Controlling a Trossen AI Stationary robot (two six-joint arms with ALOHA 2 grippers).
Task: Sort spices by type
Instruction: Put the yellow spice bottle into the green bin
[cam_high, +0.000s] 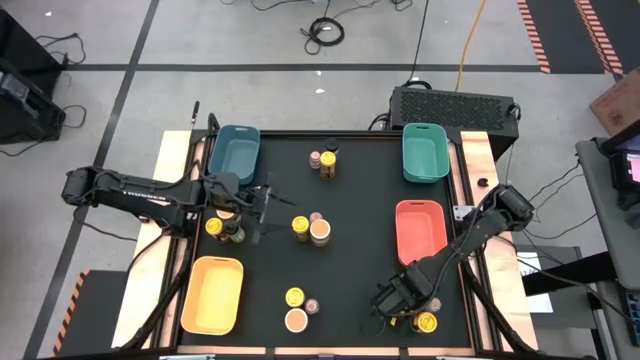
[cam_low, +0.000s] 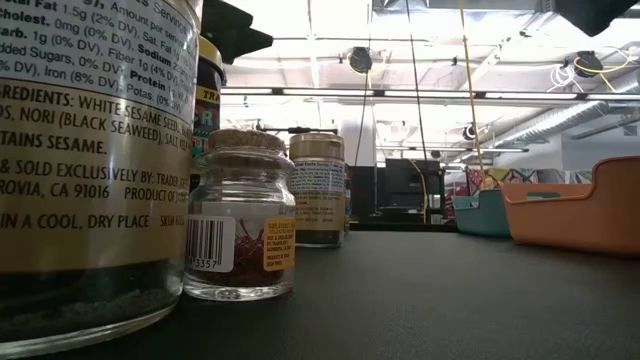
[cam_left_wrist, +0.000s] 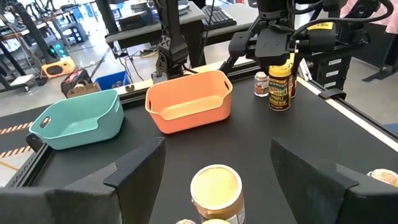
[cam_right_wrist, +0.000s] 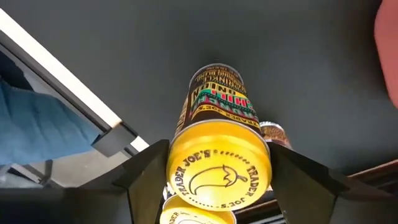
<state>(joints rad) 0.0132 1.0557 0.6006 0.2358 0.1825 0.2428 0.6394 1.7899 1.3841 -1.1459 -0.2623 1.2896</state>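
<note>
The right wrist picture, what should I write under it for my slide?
Right gripper open around a yellow-lidded spice jar standing on the black table.

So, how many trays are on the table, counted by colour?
Blue tray: 1
Green tray: 1
Coral tray: 1
Yellow tray: 1
Total: 4

Overhead looking straight down, table-level beside jars, two wrist close-ups
</note>
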